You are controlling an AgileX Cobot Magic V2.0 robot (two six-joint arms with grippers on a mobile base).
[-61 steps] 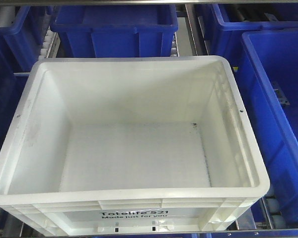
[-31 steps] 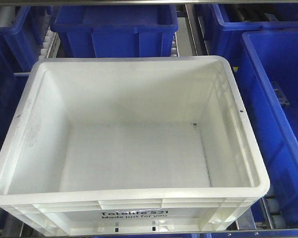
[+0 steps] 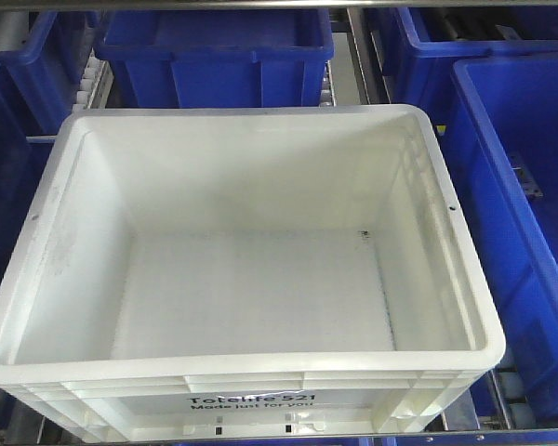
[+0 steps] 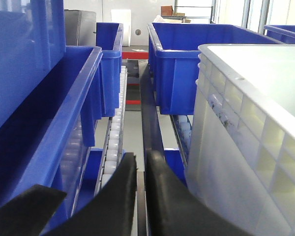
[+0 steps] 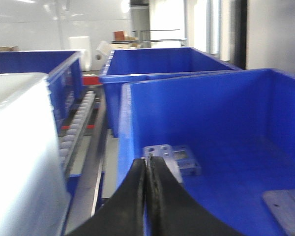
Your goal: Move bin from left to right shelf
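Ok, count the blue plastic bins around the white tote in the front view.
5, perhaps more hidden: one blue plastic bin behind the white plastic tote at top centre, one top right, one right, two partly cut off left.

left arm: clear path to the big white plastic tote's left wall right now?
Probably yes. In the left wrist view the left gripper, fingers slightly apart, sits low in the lane beside the large white rectangular plastic tote, its ribbed side wall close on the right. Nothing lies between them; the blue plastic bin crowds the other side.
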